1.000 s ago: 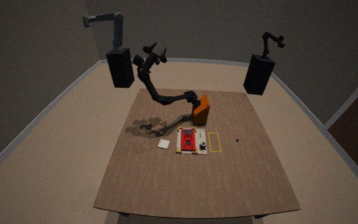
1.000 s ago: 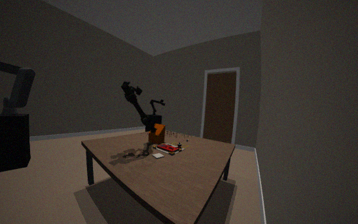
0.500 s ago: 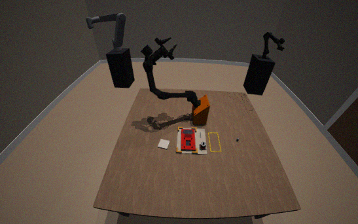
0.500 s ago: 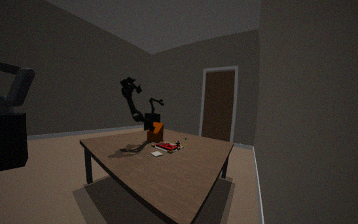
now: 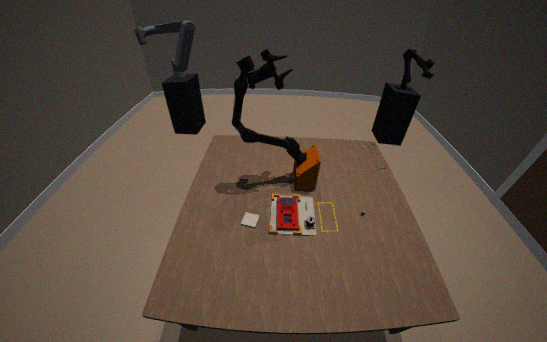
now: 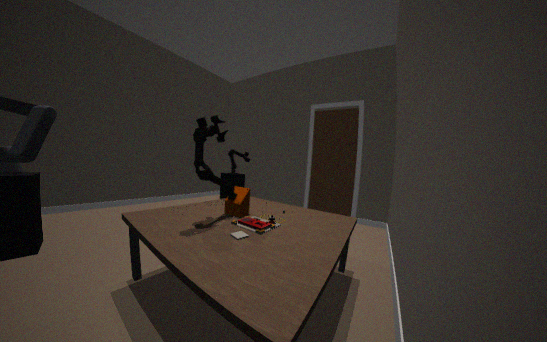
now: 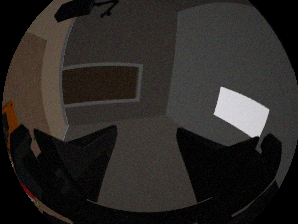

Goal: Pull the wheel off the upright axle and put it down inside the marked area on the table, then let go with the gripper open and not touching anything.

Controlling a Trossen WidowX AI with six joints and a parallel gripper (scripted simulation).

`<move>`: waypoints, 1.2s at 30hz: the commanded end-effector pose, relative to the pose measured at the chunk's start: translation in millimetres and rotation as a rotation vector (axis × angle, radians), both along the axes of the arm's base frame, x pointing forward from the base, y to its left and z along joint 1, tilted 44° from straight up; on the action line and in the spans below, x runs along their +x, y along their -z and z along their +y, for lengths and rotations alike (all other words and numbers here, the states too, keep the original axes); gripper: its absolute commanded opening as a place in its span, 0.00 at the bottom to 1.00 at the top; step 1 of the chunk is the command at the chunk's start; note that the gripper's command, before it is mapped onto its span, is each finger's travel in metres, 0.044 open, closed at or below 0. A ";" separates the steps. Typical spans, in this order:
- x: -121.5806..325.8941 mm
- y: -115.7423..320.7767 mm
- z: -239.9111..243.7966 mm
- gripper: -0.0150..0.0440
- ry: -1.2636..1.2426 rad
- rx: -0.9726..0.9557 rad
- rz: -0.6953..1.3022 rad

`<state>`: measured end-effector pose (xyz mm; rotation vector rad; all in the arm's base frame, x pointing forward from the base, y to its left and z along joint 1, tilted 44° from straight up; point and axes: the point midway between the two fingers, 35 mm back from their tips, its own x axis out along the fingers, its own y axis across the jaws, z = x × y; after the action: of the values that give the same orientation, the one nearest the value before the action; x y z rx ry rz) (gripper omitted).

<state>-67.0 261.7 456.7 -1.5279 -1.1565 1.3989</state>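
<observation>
- Grey jointed arm (image 5: 185,45) (image 6: 34,132) at far left, on a tall black box pedestal (image 5: 185,105) (image 6: 6,220), beyond the brown wooden table (image 5: 299,280) (image 6: 249,260) (image 7: 25,70).
- Thin white square tile (image 5: 250,220) (image 6: 239,235) flat on the table, apart from the white board.
- Black six-joint arm (image 5: 239,102) (image 6: 199,152) raised well above the tabletop.
- Black two-finger gripper (image 5: 290,63) (image 6: 226,126) (image 7: 147,131): fingers apart, nothing between them; well away from the wheel.
- Red block-like part (image 5: 288,225) (image 6: 255,223) on the white board (image 5: 311,202), which has yellow corner marks around that part.
- Orange wedge-shaped base (image 5: 307,175) (image 6: 237,207) (image 7: 11,120) under the black arm, behind the board.
- Small dark round wheel (image 5: 308,220) (image 6: 272,219) appears to be on its upright axle, at the board's right side; fine detail too small to read.
- Yellow-outlined rectangular area (image 5: 328,217) just right of the board; wheel lies outside it.
- Tiny dark object (image 5: 363,213) (image 6: 284,212) farther right on the table; identity unclear.
- Second, smaller black arm (image 5: 407,65) (image 6: 233,159) at far right, on its own black pedestal (image 5: 395,115) (image 6: 232,184).
</observation>
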 end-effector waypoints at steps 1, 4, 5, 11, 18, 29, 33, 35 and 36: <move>19.4 23.9 27.2 0.76 0.156 -0.068 0.070; 41.4 40.5 43.7 0.76 0.289 -0.103 0.129; 49.4 46.2 48.6 0.76 0.334 -0.113 0.150; 99.6 84.2 73.8 0.76 0.603 -0.169 0.271; 168.3 138.0 90.4 0.76 0.941 -0.210 0.426; 284.5 232.4 66.0 0.76 1.515 -0.208 0.630; 323.2 265.6 40.3 0.76 1.724 -0.193 0.675; 340.7 281.7 24.6 0.76 1.827 -0.183 0.691; 349.0 289.7 16.1 0.76 1.879 -0.177 0.699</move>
<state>259.1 300.9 188.9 -1.2451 0.7363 0.5663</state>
